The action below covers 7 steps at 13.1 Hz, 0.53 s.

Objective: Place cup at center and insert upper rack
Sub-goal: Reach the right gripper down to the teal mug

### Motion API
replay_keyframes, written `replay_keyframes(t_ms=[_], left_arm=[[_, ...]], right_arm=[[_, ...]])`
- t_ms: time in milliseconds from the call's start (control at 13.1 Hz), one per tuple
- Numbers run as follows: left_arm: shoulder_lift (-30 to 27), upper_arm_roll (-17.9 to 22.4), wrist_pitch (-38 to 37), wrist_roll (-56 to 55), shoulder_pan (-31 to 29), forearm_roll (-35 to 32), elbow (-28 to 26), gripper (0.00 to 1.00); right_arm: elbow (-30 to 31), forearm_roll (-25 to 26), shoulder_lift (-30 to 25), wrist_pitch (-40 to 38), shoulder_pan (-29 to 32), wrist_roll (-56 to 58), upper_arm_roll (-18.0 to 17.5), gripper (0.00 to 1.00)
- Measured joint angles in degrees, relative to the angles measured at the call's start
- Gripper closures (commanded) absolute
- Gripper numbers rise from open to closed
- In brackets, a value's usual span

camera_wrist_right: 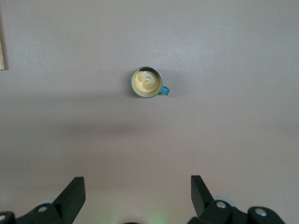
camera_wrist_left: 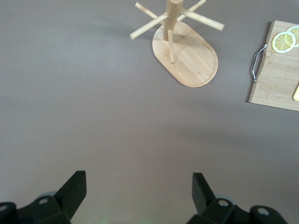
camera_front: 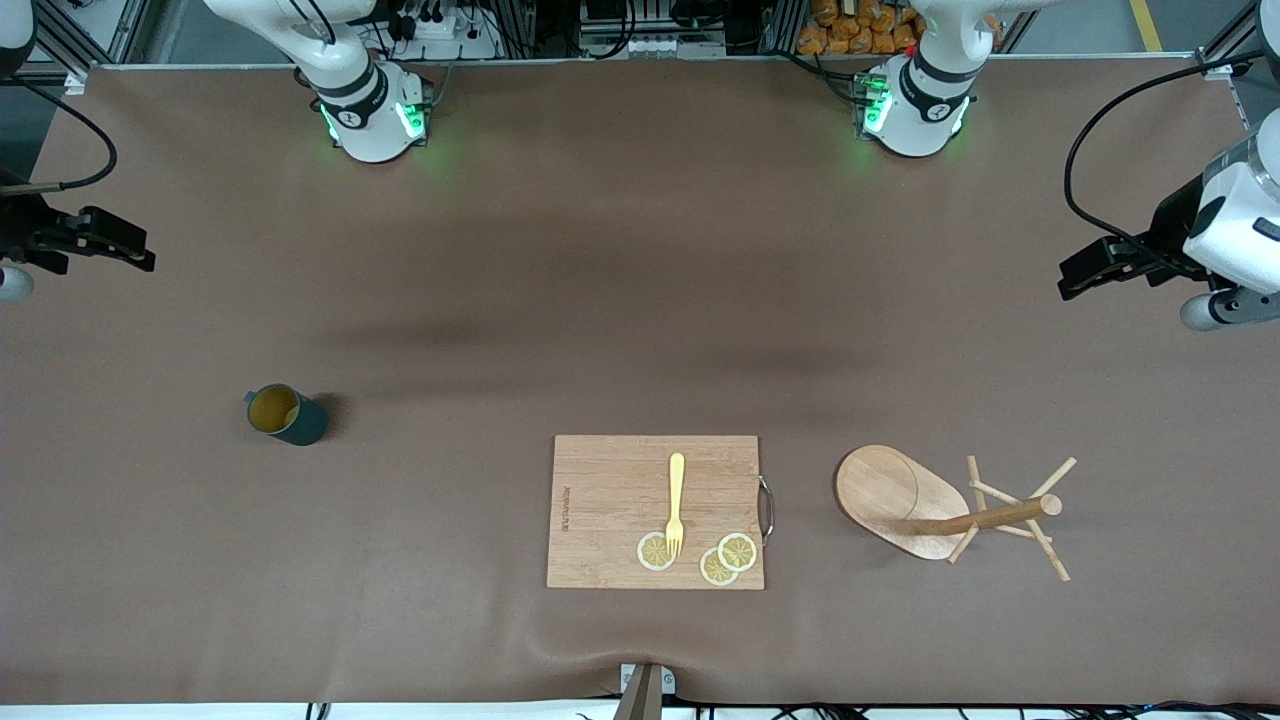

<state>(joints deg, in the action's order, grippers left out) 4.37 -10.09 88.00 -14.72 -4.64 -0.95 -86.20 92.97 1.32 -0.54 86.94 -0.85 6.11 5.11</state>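
The cup [camera_front: 285, 414] [camera_wrist_right: 147, 81], dark teal with a tan inside and a small handle, stands upright on the brown table toward the right arm's end. The upper rack [camera_front: 900, 498] [camera_wrist_left: 191, 56], a light wooden mug tree with an oval base, a post and thin pegs, stands toward the left arm's end. My right gripper [camera_front: 140, 255] [camera_wrist_right: 137, 183] hangs open over bare table at its own end, apart from the cup. My left gripper [camera_front: 1075, 275] [camera_wrist_left: 138, 179] hangs open over bare table at its end, apart from the rack. Neither holds anything.
A rectangular wooden cutting board [camera_front: 610, 500] [camera_wrist_left: 275, 79] with a metal handle lies between the cup and the rack, near the front camera's edge. On it lie a yellow fork [camera_front: 676, 500] and three lemon slices [camera_front: 720, 558].
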Motion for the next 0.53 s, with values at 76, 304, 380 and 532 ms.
replay_keyframes(t_ms=[76, 304, 380, 532], left_arm=[[0.0, 0.0, 0.0, 0.0, 0.0, 0.0, 0.0, 0.00], [0.0, 0.0, 0.0, 0.0, 0.0, 0.0, -0.1, 0.00], [0.1, 0.0, 0.0, 0.0, 0.0, 0.0, -0.1, 0.00], [0.3, 0.1, 0.0, 0.0, -0.1, 0.0, -0.3, 0.00]], right_arm=[[0.0, 0.0, 0.0, 0.0, 0.0, 0.0, 0.0, 0.00], [0.0, 0.0, 0.0, 0.1, -0.1, 0.0, 0.0, 0.00], [0.0, -0.2, 0.0, 0.1, -0.2, 0.0, 0.0, 0.00], [0.0, -2.0, 0.0, 0.1, -0.2, 0.0, 0.0, 0.00]])
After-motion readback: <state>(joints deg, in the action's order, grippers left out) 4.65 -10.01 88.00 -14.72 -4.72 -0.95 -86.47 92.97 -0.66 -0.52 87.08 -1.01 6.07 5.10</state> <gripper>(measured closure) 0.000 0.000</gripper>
